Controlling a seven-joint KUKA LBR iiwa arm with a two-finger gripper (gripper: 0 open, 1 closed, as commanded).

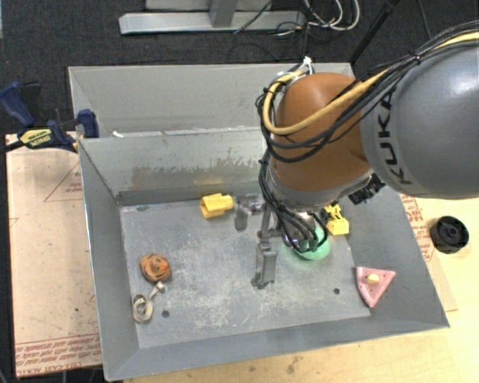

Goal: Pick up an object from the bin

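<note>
- The grey metal bin [105, 235] has sloping walls and a flat, scuffed floor, with a few small things lying well apart on it.
- The arm reaches in from the right, its wrist under an orange-brown rounded cover [316, 125] looped with black and yellow cables.
- The two-finger gripper [255, 241] hangs low over the middle of the floor. Its two grey fingers [265, 268] stand spread, one toward the back wall and one toward the front, with only bare floor between them.
- Nearest behind it lies a small yellow plastic block [217, 205], just beside the rear finger and close to the foot of the back wall.
- Just to the gripper's right a pale green round thing [314, 248] lies partly hidden under the wrist's cables; a small yellow piece [336, 222] sits touching it or just beside it, I cannot tell which.
- A pink triangular piece with a pale yellow spot [374, 284] rests in the front right corner.
- On the left side lie an orange-brown round lump [155, 267] and, just in front of it, a small grey metal ring piece [142, 307].
</note>
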